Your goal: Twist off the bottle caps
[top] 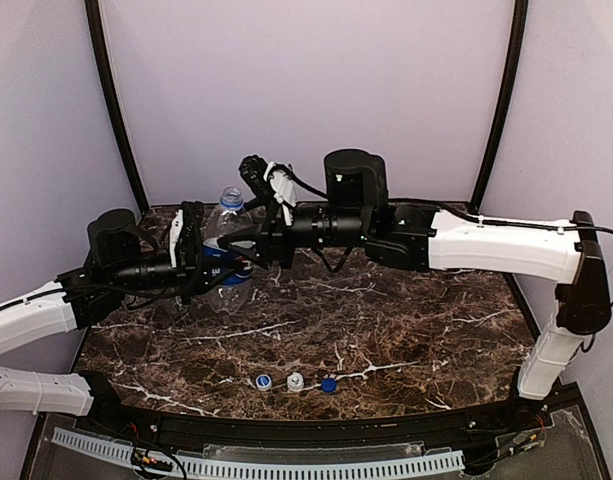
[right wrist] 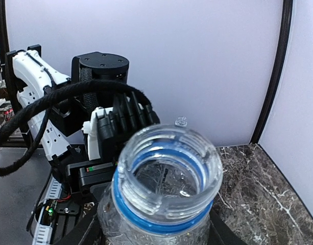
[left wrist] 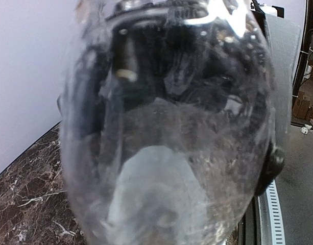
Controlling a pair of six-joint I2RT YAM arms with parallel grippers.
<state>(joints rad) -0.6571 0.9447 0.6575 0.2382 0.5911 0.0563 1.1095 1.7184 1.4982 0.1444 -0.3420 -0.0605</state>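
Observation:
One clear bottle (top: pixel 227 240) with a blue label is held upright above the table at the back left, and its neck is open with no cap. My left gripper (top: pixel 199 262) is shut on its lower body, which fills the left wrist view (left wrist: pixel 166 132), with one dark finger (left wrist: pixel 271 167) showing at its right side. My right gripper (top: pixel 250 250) is shut on its upper body. The right wrist view shows the open threaded neck with a blue ring (right wrist: pixel 169 168) and my fingers (right wrist: pixel 80 236) on either side. Three caps lie near the front edge: blue with a white top (top: pixel 263 381), white (top: pixel 295 381), and plain blue (top: pixel 329 384). Another clear bottle's top shows behind the held one in the right wrist view.
The dark marble table (top: pixel 386 320) is walled by lilac panels at the back and sides, with black corner posts (top: pixel 116 110). A perforated white rail (top: pixel 286 465) runs along the near edge. The left arm's body (right wrist: pixel 102 102) stands behind the bottle in the right wrist view.

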